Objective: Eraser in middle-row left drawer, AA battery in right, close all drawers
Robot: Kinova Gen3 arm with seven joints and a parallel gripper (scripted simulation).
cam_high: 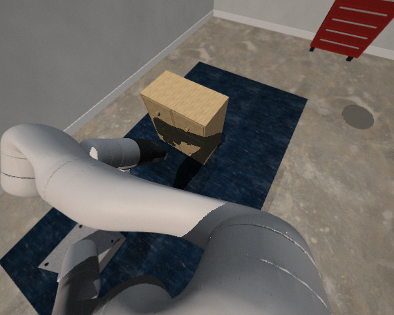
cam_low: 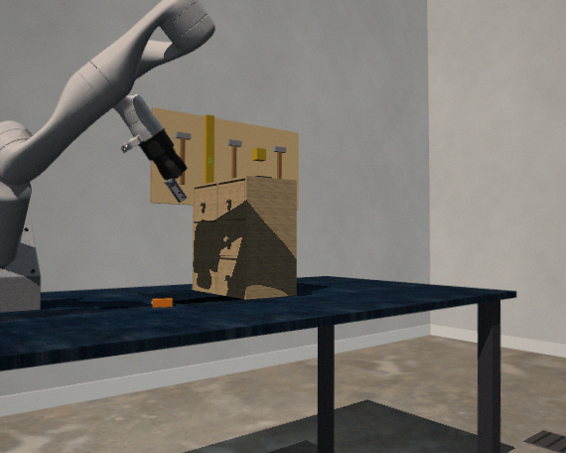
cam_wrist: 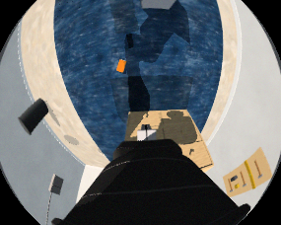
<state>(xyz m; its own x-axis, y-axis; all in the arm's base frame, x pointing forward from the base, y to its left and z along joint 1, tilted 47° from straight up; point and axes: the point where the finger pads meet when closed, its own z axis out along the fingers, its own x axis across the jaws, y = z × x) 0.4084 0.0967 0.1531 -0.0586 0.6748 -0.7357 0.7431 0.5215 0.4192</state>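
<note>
The small wooden chest [cam_high: 185, 94] [cam_low: 271, 219] [cam_wrist: 199, 155] stands upright on the dark blue table [cam_high: 274, 114] [cam_low: 378, 293] [cam_wrist: 89, 64]. Its drawers look pushed in, though shadow covers much of the middle and bottom rows. My gripper [cam_low: 182, 199] is shut with nothing between its fingers. It hangs in front of the chest's upper part, tilted down towards it, with a small gap in the exterior view. A small orange block [cam_low: 163, 302] [cam_wrist: 120, 65], perhaps the eraser, lies on the table in front of the chest. I see no AA battery in any view.
The arm's base [cam_low: 11, 293] stands at the table's other end. My arm hides much of the table in the top view. A tool board [cam_low: 219, 149] [cam_wrist: 266, 163] hangs on the wall, and a red cabinet [cam_high: 353, 31] stands beyond the table.
</note>
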